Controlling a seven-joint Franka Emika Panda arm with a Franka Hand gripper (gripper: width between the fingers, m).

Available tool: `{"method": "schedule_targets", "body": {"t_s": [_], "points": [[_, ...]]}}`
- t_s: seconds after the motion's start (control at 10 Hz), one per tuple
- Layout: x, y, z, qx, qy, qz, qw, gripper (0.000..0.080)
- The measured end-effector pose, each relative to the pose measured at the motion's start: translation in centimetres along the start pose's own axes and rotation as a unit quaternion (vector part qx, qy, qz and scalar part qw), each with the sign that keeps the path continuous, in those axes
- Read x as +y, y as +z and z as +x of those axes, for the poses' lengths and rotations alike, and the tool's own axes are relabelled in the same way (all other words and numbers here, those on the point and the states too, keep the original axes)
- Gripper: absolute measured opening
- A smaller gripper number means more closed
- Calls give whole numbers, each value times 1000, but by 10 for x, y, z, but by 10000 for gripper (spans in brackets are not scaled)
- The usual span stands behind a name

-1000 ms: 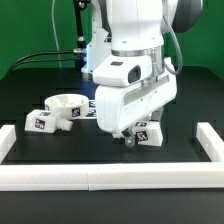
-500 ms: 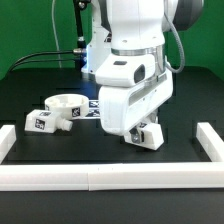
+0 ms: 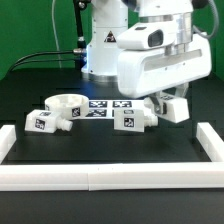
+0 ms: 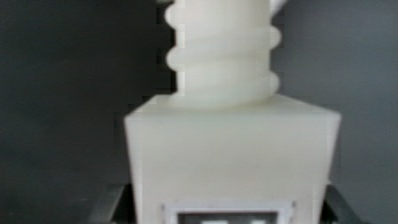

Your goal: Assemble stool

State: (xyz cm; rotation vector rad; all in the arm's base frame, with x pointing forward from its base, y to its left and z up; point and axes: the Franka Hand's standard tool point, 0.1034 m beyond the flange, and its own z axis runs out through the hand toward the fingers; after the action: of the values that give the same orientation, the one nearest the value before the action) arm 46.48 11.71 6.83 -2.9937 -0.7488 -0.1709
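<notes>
My gripper is shut on a white stool leg and holds it above the table at the exterior view's right. In the wrist view this leg fills the picture: a blocky end with a tag between the jaws and a ribbed stub pointing away. The gripper shows only as dark fingers at the block's sides. A second leg lies on the table left of the held one. A third leg lies at the left, in front of the round seat.
The marker board lies flat between the seat and the second leg. Long white rails border the table at the front, left and right. The arm's white body hangs over the right half.
The arm has risen and swung to the exterior view's right with a leg in the gripper. The second leg on the table is now uncovered.
</notes>
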Motion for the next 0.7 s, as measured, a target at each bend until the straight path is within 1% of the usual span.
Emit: {"method": "schedule_targets", "body": {"t_s": [0.1,0.2,0.5,0.6,0.7], "points": [[-6,1,-2,-2,-9,1,1000,320],[-1,2,-2,-3,-6,1,1000,320],[-3,3,-3,-2,6,1,1000,320],[-12,8,-15,1,46,0,999,320],[-20,17,-33,2,67,0,998,320]]}}
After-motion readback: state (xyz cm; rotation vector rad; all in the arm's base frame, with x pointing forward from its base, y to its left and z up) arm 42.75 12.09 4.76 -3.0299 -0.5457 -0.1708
